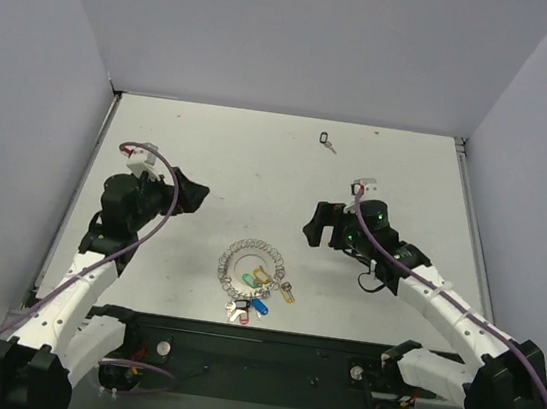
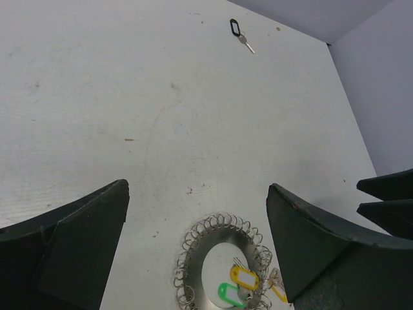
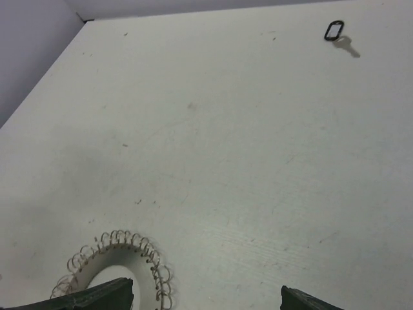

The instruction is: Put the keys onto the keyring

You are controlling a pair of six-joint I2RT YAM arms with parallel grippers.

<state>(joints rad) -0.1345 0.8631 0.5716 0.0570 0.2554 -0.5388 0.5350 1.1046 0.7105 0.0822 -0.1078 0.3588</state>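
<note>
The keyring [image 1: 252,247] lies flat on the white table [image 1: 259,162], near the front and between the two arms. Green [image 1: 248,279] and yellow [image 1: 265,275] keys rest inside its lower right part, and blue [image 1: 260,306] and red-tagged [image 1: 238,311] keys lie just below it. A lone black key [image 1: 327,141] sits far back. My left gripper [image 1: 195,195] hovers open left of the ring and my right gripper [image 1: 317,225] open to its right, both holding nothing. The left wrist view shows the ring [image 2: 193,255], the yellow key [image 2: 244,278], the green key [image 2: 228,294] and the black key [image 2: 237,28] beyond open fingers [image 2: 97,232]. The right wrist view catches the ring's edge [image 3: 122,248] and the black key [image 3: 333,31].
Grey walls close in the table at the left, back and right. A black base rail [image 1: 253,358] runs along the near edge between the arm mounts. Purple cables [image 1: 154,229] loop along both arms. The right gripper's dark fingers [image 2: 387,194] show at the right edge of the left wrist view.
</note>
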